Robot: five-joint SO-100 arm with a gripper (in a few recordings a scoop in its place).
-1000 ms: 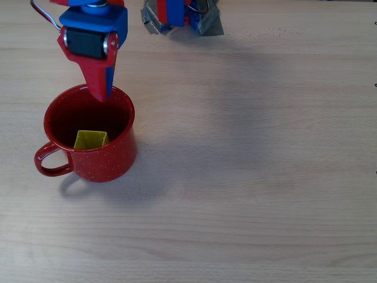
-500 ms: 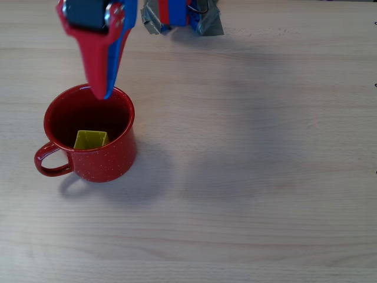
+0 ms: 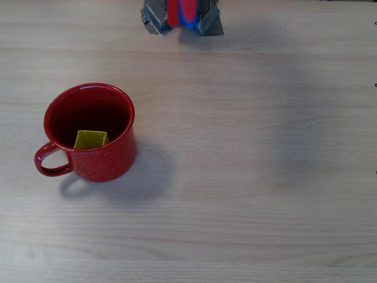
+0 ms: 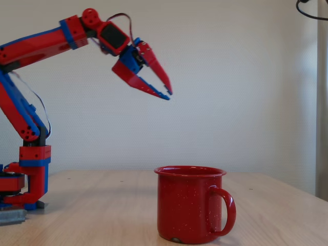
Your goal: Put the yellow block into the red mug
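The red mug [image 4: 190, 204] stands nearest in the fixed view, handle to the right, and in the overhead view [image 3: 89, 132] it sits at the left of the table with its handle toward the lower left. The yellow block [image 3: 91, 139] is seen lying inside it, on the bottom, against the wall nearest the picture's lower edge.

Since a second ago the gripper has been drawn away: it was hanging over the mug's far rim then, and it has since been lifted clear of the overhead view's field above the mug. In the fixed view the gripper [image 4: 166, 94] is held high, above and to the left of the mug, well apart from it, with its two fingers spread a little at the tips and nothing between them. The block has not shifted across that time. From this the placing is judged done, with only the arm's retreat left.

The table [image 3: 253, 177] is of pale wood grain, bare apart from the mug and the arm's base [image 3: 181, 16] clamped at the far edge. Behind, a plain light wall [image 4: 246, 77] is seen, with a pale upright strip at the right edge.
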